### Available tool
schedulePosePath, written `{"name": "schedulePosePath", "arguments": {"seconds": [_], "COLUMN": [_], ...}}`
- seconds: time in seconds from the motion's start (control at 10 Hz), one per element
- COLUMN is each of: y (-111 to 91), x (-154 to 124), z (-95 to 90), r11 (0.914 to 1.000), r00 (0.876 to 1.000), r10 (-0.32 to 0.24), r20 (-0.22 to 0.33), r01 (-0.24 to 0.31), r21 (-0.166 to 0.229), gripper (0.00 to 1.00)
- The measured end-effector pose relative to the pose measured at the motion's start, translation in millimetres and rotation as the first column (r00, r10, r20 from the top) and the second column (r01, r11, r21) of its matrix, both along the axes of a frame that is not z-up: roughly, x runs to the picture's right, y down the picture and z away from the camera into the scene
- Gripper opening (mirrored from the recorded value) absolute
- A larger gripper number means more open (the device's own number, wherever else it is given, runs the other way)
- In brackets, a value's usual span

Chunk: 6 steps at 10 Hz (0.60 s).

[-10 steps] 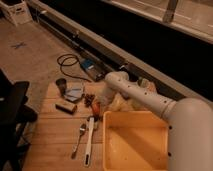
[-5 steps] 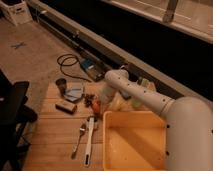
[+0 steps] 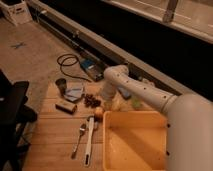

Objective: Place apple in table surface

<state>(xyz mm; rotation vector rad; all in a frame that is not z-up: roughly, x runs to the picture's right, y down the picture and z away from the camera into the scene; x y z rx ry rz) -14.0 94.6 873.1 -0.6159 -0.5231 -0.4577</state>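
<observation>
One white arm (image 3: 150,95) across the right of the scene, rising from the near right to an elbow at the far middle, then dropping toward the bench (image 3: 50,145). Wide pale planks on the bench, seams running left to right. Near right on it, a big yellow bin (image 3: 135,165).

Left of the bin, a long white utensil (image 3: 88,142) and a spoon (image 3: 79,136), side by side, lengthwise near to far. Farther back: a bluish flat item (image 3: 75,92), a small box (image 3: 66,106), a dark cup (image 3: 61,85) and a dark cluster of grapes (image 3: 91,100).

Pincer (image 3: 105,103) low over the bench, just right of the grapes and just beyond the bin's far-left corner. Cannot tell whether clenched or released; hidden behind the wrist.

Apple (image 3: 98,112) directly under the pincer, at plank level, close against the bin's far-left corner. Cannot tell whether resting free or gripped.

Likely firm, smooth and light. Round, so prone to roll once free, perhaps toward the grapes or the spoon. Best taken across the widest part, squeezed just enough to avoid bruising. Best let go only with the fruit touching the wood.
</observation>
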Motion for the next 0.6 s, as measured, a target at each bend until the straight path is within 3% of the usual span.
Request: {"name": "schedulePosePath", "arguments": {"seconds": [0.3,0.6], "y": [-35,-67], "x": [32,86], "z": [-15.7,-33.0], "r11": [0.9975,0.9910], "r00": [0.995,0.978], "r10": [-0.011,0.035], "r20": [-0.096,-0.206], "r01": [0.017,-0.007], "r21": [0.068,0.133], "gripper": [0.80,0.80]}}
